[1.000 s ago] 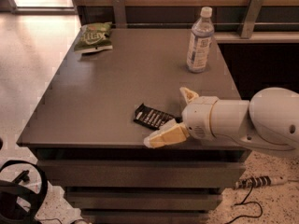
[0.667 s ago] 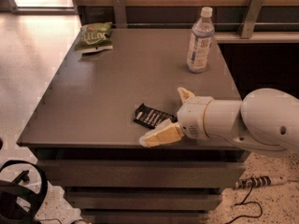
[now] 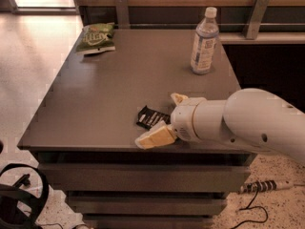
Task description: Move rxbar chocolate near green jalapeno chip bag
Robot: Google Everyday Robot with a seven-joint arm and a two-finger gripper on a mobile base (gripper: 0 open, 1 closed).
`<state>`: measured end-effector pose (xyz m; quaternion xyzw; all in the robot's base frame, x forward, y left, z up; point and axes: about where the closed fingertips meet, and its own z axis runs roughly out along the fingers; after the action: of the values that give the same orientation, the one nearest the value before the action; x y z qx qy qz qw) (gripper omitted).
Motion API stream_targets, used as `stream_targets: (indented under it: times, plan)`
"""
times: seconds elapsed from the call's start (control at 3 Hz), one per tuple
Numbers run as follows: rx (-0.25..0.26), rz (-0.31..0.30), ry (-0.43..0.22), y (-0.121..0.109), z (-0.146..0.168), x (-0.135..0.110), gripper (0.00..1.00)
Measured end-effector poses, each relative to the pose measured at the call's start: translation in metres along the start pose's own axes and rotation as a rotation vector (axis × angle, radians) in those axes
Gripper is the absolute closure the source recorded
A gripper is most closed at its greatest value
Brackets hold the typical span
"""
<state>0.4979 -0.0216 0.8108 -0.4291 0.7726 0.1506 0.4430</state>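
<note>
Gripper [image 3: 158,119] is sitting low over the front of the table [image 3: 95,104], its two pale fingers [image 3: 155,137] spread wide. One is poking out at the near edge, the other is lying further back, and the bar [image 3: 150,117] is resting in the gap between them. From where I'm standing nothing is being pinched.

That bar is lying flat on its broad face, just inside the front edge and a little right of the middle, its black wrapper with the pale lettering facing up. Its right end is hiding behind the wrist.

I'm guessing it weighs next to nothing, and that the wrapper is slick and crinkly over a filling that bends before it breaks. Being so thin, it is offering very little height to grab. The safest hold looks to be across its narrow width near the middle, with the fingers pressing on the long edges and staying close to the table. Taken by a crimped end, it would probably droop or slide out. A clumsy close could also skate it toward the edge, which is right beside it.

Behind the wrist, the thick white arm [image 3: 248,120] is coming in from the right. The bag [image 3: 96,37] is lying at the far left corner, well apart from the bar, so a long diagonal carry is waiting. A bottle [image 3: 204,43] is standing upright at the far right, clear of that line.
</note>
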Motion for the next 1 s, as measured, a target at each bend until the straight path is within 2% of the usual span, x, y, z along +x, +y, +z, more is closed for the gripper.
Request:
stream_targets:
  times: [0.33, 1.0]
  plan:
    - [0.006, -0.014, 0.030, 0.0017, 0.0048, -0.0005, 0.41]
    - [0.006, -0.014, 0.029, 0.0013, 0.0032, -0.0028, 0.87]
